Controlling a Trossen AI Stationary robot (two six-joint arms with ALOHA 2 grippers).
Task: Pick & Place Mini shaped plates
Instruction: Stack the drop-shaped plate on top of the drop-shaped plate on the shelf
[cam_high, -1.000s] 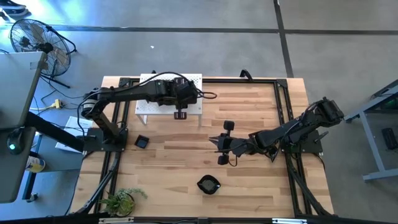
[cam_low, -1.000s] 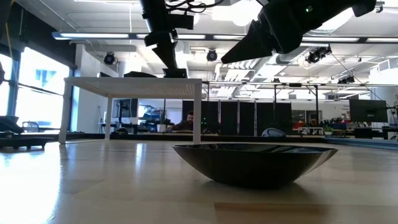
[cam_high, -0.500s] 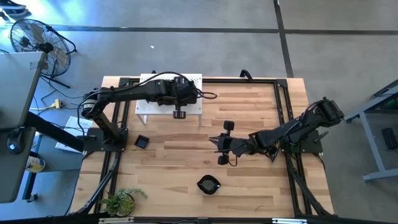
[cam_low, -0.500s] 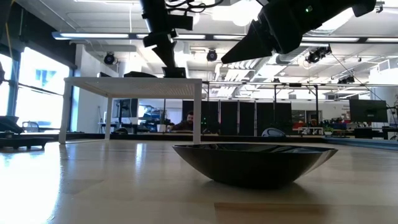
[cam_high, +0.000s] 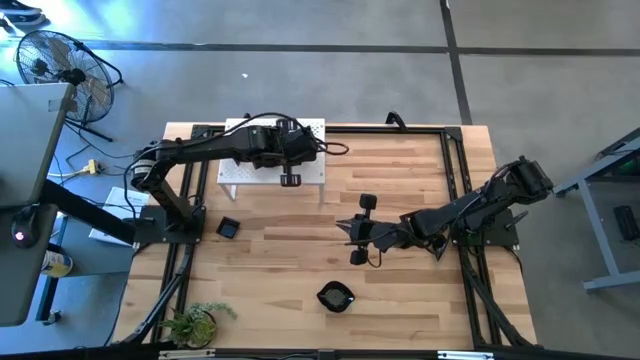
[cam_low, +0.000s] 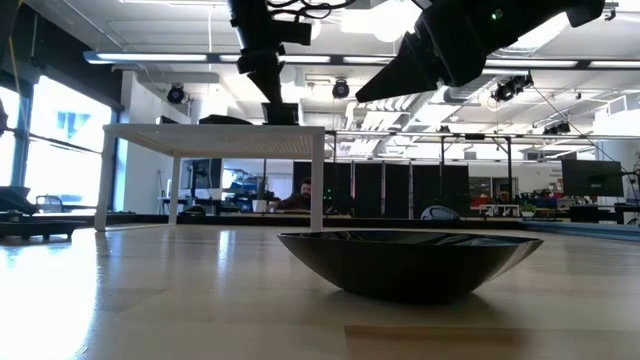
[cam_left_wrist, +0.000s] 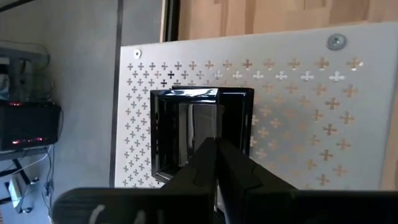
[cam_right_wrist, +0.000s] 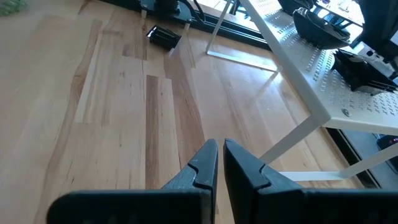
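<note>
- Okay, table (cam_high: 400, 170): wooden top inside a black frame, both arms mounted at its sides so each covers one half.
- White perforated board (cam_high: 240, 172): small raised stand at the far left of the table, on legs; looks like the drop spot, since dishes already sit on it.
- Left arm: reaches from its base across to the board, left gripper (cam_high: 291, 178) over the board.
- Left gripper state: in the left wrist view the two fingers are pressed together with nothing between them, so closed and empty.
- Square plate (cam_left_wrist: 202, 134): glossy black, lies flat on the board directly under and ahead of the left gripper; it seems just set down, the gripper above it and apart, not touching as far as I can tell.
- Right arm: stretched toward table centre, right gripper (cam_high: 357, 228) hanging above bare wood, waiting. Fingers nearly touching, only a thin gap, holding nothing.
- Wavy rounded plate (cam_high: 335, 296): near the front edge of the table, well apart from both grippers, nearer the right one; probably the next pick.
- Small square plate (cam_high: 228, 228): on the table beside the left arm's base, below the board, not yet moved.
- More dark plates (cam_right_wrist: 323, 25) rest on the board in the right wrist view; exact count unclear.
</note>
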